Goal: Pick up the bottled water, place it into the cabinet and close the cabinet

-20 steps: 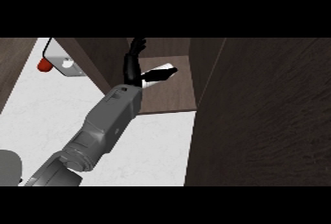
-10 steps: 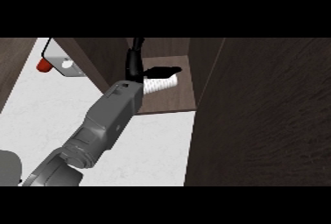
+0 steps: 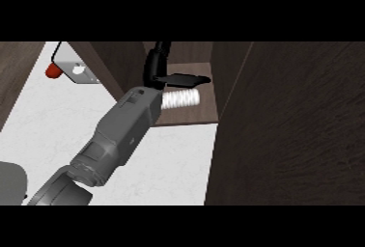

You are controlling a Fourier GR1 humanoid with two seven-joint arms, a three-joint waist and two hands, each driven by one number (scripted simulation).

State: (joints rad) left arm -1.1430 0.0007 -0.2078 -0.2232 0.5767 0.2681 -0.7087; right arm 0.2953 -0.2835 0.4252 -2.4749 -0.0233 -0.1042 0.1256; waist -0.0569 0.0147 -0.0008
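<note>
Risk 1: the bottled water may tip or roll after release. It lies roughly horizontal at the front part of the cabinet shelf, not upright, so if the hand knocks it the ribbed body is likely to roll toward the near shelf edge and drop onto the table. Cause: the hand touching the bottle as it withdraws.

Risk 2: collision with the cabinet. The opening is narrow, with a dark wood wall on the left and another on the right. A sideways correction of the wrist could strike either wall and knock the bottle on the shelf.

Risk 3: the door, the large wood panel at the right, could catch the forearm or a protruding bottle if it is swung before the arm is clear. Judged from this view, closing calls for full withdrawal first.

Pose: one grey forearm enters from the lower left and extends diagonally up and right into the cabinet. Which arm this is cannot be determined from the view. The black robot hand sits at the far end, its fingers open and off the bottle, which lies released on the shelf. No second robot hand shows

A small white and red object sits at the far left, well apart from the work
</note>
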